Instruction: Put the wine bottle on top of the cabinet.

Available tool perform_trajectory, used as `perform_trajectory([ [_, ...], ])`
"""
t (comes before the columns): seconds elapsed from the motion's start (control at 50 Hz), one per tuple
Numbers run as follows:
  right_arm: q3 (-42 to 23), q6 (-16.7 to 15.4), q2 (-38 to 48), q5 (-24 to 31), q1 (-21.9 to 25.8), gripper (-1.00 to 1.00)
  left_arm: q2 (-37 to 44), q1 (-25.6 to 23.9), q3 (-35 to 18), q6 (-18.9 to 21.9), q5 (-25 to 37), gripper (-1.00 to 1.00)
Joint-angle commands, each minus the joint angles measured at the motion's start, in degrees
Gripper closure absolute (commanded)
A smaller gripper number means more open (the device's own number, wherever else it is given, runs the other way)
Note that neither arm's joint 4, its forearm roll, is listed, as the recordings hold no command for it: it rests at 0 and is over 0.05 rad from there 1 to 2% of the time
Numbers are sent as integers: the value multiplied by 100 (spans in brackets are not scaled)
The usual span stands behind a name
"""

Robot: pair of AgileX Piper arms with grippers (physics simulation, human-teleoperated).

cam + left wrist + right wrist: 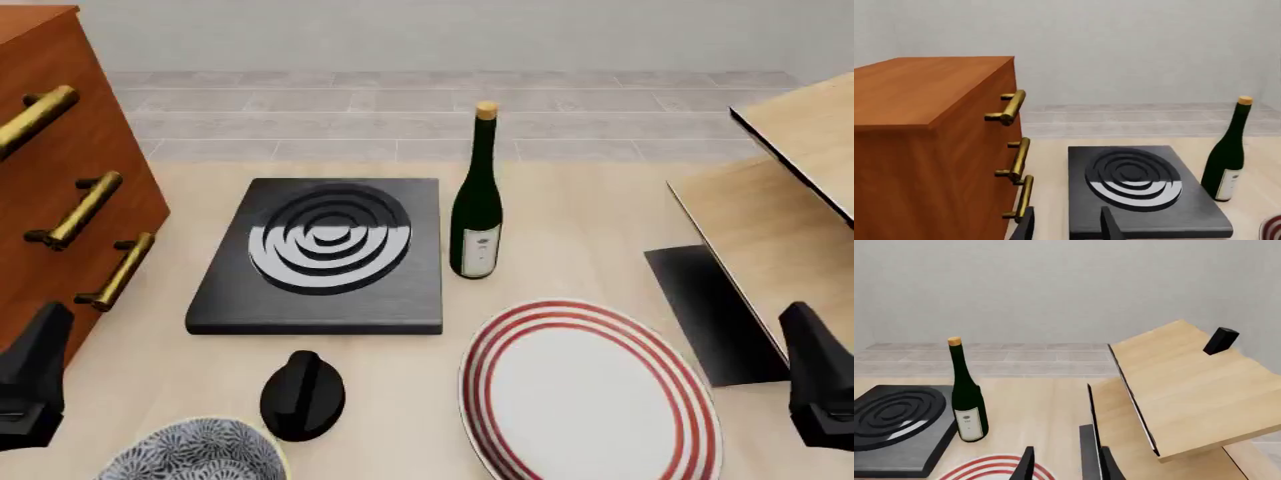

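The wine bottle [477,200] stands upright mid-table, dark green with a tan cork and a white label, just right of a black hotplate; it shows too in the left wrist view [1226,160] and the right wrist view [967,400]. The reddish-brown cabinet [54,150] with brass bar handles fills the far left, and its flat top [914,90] shows bare in the left wrist view. My left gripper [1067,227] is open, low beside the cabinet front. My right gripper [1066,465] is open as well, near the table's right front. Both are far from the bottle and hold nothing.
A black hotplate [320,255] with ring marks lies between cabinet and bottle. A red-striped white plate [587,395], a black rounded object [302,395] and a patterned bowl [194,455] sit near the front. Pale slanted wooden furniture [787,200] stands at the right.
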Motion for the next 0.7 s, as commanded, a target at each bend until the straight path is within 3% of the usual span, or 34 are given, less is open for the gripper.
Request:
perform_trajectory([
  [0.02, -14, 24, 33, -4, -22, -100, 9, -147, -152, -31, 103, -100],
  [0.1, -7, 41, 39, -9, -20, -100, 10, -390, -386, -137, 272, -100],
  [0.12, -4, 63, 11, -11, -16, -100, -1, -702, -592, -52, 428, -100],
  [0.2, -6, 80, 12, -5, -16, -100, 6, -667, -855, -202, 653, -100],
  [0.22, -7, 84, 17, -2, -14, -100, -4, -758, -943, 297, 649, -100],
  [0.26, -13, 88, 26, -1, -14, -100, -1, -739, -1125, -108, 899, -100],
  [0.32, -26, 88, 19, 18, -13, -100, -3, -925, -1324, 168, 1056, -100],
  [0.5, -12, 100, 34, -9, -17, -100, 33, -1080, -1870, -66, 1507, -100],
  [0.7, -9, 92, 23, -9, -12, -100, 959, -1630, -2119, -159, 1016, -100],
])
